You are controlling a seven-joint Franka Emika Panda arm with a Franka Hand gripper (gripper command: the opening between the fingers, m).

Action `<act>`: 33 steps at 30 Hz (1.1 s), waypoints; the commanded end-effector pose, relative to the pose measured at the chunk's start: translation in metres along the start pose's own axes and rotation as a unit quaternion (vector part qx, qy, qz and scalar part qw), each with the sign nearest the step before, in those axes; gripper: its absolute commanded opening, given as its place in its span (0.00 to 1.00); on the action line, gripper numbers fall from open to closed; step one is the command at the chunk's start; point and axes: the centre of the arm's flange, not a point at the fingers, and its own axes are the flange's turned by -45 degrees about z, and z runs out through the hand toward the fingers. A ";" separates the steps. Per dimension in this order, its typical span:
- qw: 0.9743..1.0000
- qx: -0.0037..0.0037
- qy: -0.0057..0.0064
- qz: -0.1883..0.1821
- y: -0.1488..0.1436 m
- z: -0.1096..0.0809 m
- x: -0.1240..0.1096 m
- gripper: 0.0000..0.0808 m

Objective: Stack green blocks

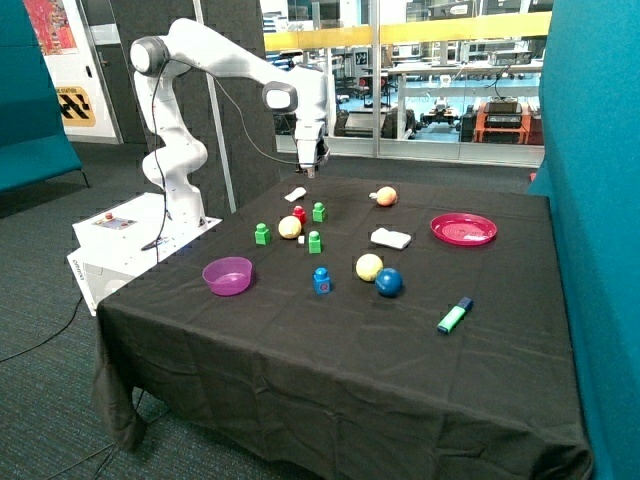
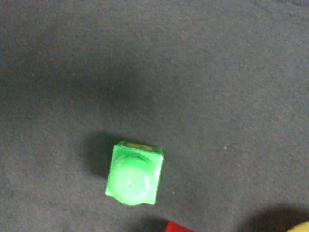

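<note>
Three green blocks stand apart on the black tablecloth, each on its own. One green block [image 1: 319,211] is nearest the gripper, a second [image 1: 314,241] sits closer to the table's front, and a third [image 1: 262,233] lies toward the robot's base. The gripper [image 1: 311,170] hangs above the cloth, higher than the nearest block and a little behind it. In the wrist view that green block [image 2: 134,173] is seen from above, stud up, with nothing holding it. Nothing is stacked.
A red block [image 1: 299,213] and a yellow ball [image 1: 289,227] sit beside the nearest green block. Also on the cloth: a purple bowl [image 1: 228,275], a blue block [image 1: 322,280], yellow [image 1: 369,267] and blue [image 1: 388,282] balls, a pink plate [image 1: 463,229], a teal marker [image 1: 454,316].
</note>
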 end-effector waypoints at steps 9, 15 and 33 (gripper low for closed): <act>1.000 0.001 0.001 -0.021 -0.016 0.010 0.013 0.53; 1.000 0.001 0.001 -0.018 -0.017 0.013 0.016 0.53; 0.999 0.001 0.001 -0.032 -0.029 0.026 0.012 0.52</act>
